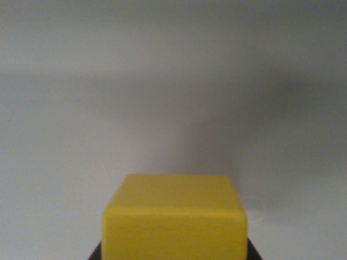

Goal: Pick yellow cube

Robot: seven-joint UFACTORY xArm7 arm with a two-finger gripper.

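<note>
Nearest the wrist camera, the yellow cube point(174, 219) fills the bottom centre of the view, its top face and near front face both showing, edges square to the frame; dark parts that may belong to the gripper point(174, 257) peek out just below the cube's two lower corners, too little showing to tell whether the jaws clasp the cube or stand apart. Beyond the cube lies a plain pale grey surface point(173, 97), crossed by a soft darker band of shadow above the cube.
</note>
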